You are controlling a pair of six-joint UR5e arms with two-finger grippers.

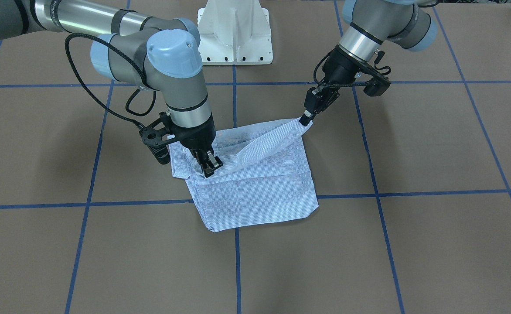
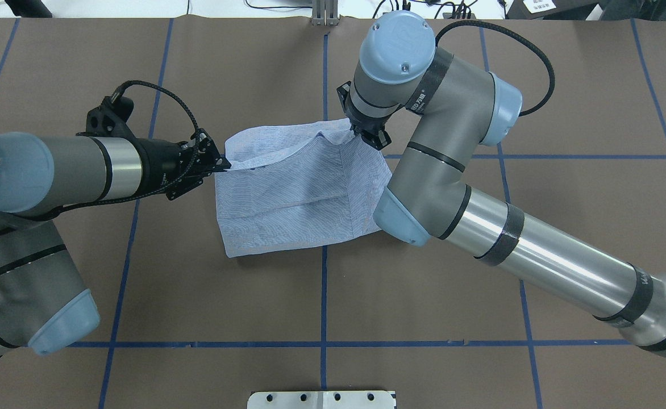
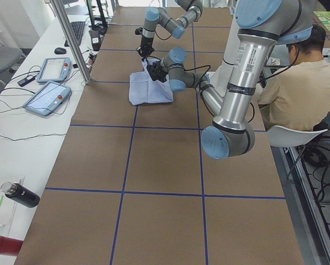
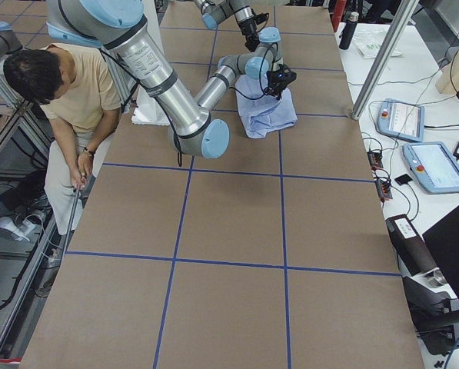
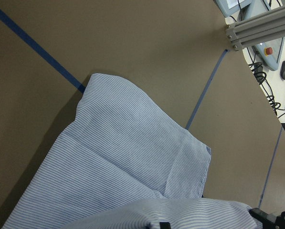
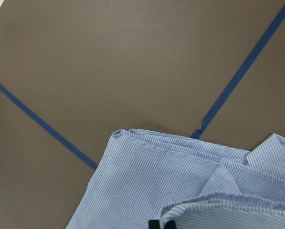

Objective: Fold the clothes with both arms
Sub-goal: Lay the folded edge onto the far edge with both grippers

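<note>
Shirt [image 2: 299, 193] lies folded into a rough rectangle on the brown tabletop [image 2: 481, 318], straddling the centre blue tape line [image 2: 323, 318] and somewhat nearer the edge opposite the robot's base than the base edge. Lower layers are flat on the surface; the top layer is raised along its far edge, hanging as a slack span between the two grippers. Left gripper [image 2: 222, 165]: jaws closed tight on the corner of the raised layer on the robot's left, cloth pulled to a point at the fingertips, arm approaching at a slant. Right gripper [image 2: 361, 133]: jaws closed on the opposite end of the same raised edge, wrist pointing steeply down. In the front-facing view both pinches show clearly, left gripper [image 1: 306, 117] higher off the table than right gripper [image 1: 209, 170]. Both wrist cameras show striped cloth below, with bare tabletop and tape beyond.
</note>
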